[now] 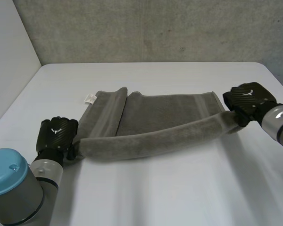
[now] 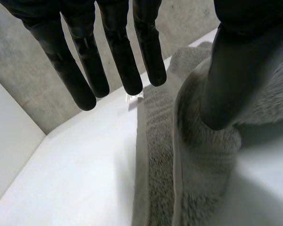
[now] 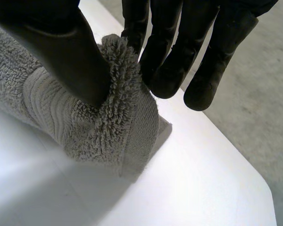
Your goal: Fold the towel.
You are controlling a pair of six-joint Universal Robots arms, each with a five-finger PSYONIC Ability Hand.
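A grey towel (image 1: 155,122) lies folded lengthwise across the white table (image 1: 155,193), its near edge a thick roll running from one hand to the other. My left hand (image 1: 56,134) is at the towel's left end. In the left wrist view its fingers (image 2: 118,52) are straight and lifted off the towel (image 2: 198,155), and only the thumb rests on the fold. My right hand (image 1: 247,101) is at the right end. There its thumb and fingers (image 3: 165,61) pinch the corner of the towel (image 3: 85,122).
A small white label (image 1: 90,98) sticks out at the towel's far left corner. A grey wall (image 1: 155,28) rises behind the table, and a white wall stands at the left. The table's right edge runs close beside my right hand.
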